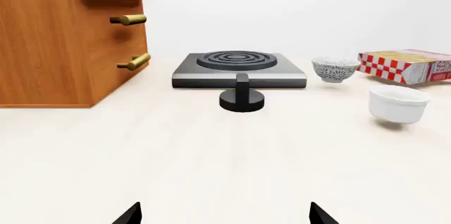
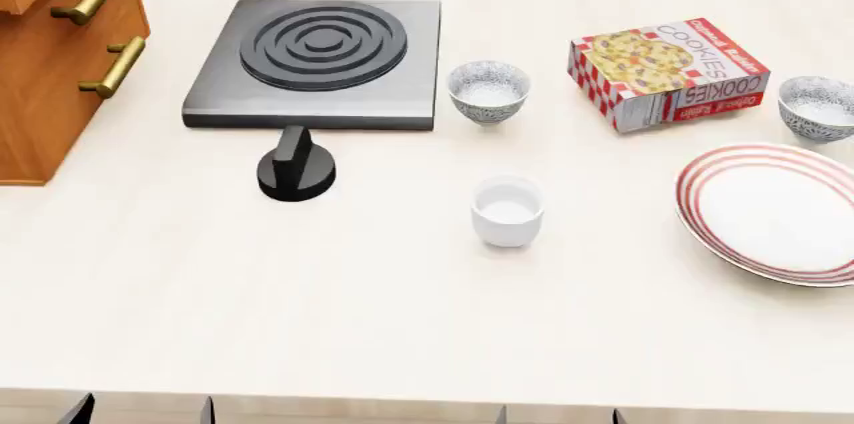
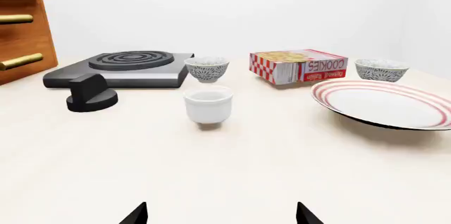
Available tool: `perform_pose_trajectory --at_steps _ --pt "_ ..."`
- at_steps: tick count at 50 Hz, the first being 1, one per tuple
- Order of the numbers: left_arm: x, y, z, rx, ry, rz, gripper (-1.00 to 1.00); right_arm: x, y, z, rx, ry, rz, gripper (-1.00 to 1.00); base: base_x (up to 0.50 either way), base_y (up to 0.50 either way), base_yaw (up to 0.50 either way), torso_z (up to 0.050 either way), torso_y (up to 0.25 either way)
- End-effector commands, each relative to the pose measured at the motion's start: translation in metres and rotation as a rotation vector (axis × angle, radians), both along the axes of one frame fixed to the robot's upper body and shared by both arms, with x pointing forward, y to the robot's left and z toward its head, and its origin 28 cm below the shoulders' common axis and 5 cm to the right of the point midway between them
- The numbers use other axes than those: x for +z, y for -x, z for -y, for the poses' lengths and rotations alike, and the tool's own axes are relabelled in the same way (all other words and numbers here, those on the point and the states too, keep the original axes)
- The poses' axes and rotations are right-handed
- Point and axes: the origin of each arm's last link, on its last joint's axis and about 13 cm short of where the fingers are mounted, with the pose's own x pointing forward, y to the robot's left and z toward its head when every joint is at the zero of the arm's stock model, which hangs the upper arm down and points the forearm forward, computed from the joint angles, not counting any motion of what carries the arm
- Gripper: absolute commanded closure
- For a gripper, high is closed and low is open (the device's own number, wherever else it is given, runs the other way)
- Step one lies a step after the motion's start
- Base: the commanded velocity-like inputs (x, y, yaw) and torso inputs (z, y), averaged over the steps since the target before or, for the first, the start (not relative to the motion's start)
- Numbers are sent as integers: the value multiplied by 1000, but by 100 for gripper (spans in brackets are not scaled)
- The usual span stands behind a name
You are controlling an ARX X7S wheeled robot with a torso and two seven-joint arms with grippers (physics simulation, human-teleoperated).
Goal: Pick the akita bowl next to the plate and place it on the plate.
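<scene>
1. Nearest each wrist camera, two dark pointed fingertips poke up: the left pincer (image 1: 225, 216) and right pincer (image 3: 221, 214) both stand spread wide with nothing between them, over a pale, matte tabletop (image 2: 400, 324).
2. A plain, smooth white cup (image 2: 507, 210) sits mid-tabletop.
3. At three o'clock from the cup lies the plate (image 2: 774, 212), broad, round and glossy white, with red concentric rings on its rim.
4. The akita bowl (image 2: 817, 107), small and round, with a fine grey-black speckle outside and white inside, stands just beside the plate at its twelve o'clock, apart from it.
5. A matching second bowl (image 2: 489, 90) stands at twelve o'clock from the cup, beside a flat black hob (image 2: 320, 62) with raised ring grooves.
6. A red-checked cardboard cookie box (image 2: 667, 72) lies between the bowls.
7. A black knob (image 2: 296, 170) stands before the hob; a wood-grain cabinet (image 2: 54, 54) with brass handles is at nine o'clock.
</scene>
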Motion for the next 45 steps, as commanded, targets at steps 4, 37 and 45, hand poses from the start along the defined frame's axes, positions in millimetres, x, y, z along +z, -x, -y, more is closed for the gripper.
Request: perform_pose_trajectory --at_steps 4,37,45 --pt "0 0 1 -1 2 4 -100 0 0 0 -1 4 -4 -100 0 0 0 0 0" --pt "67 -5 -18 3 268 -7 -100 31 6 -3 50 34 16 -100 0 0 0 0 0" --pt "111 -16 -47 68 355 45 -100 71 8 -8 126 55 57 -100 0 0 0 0 0"
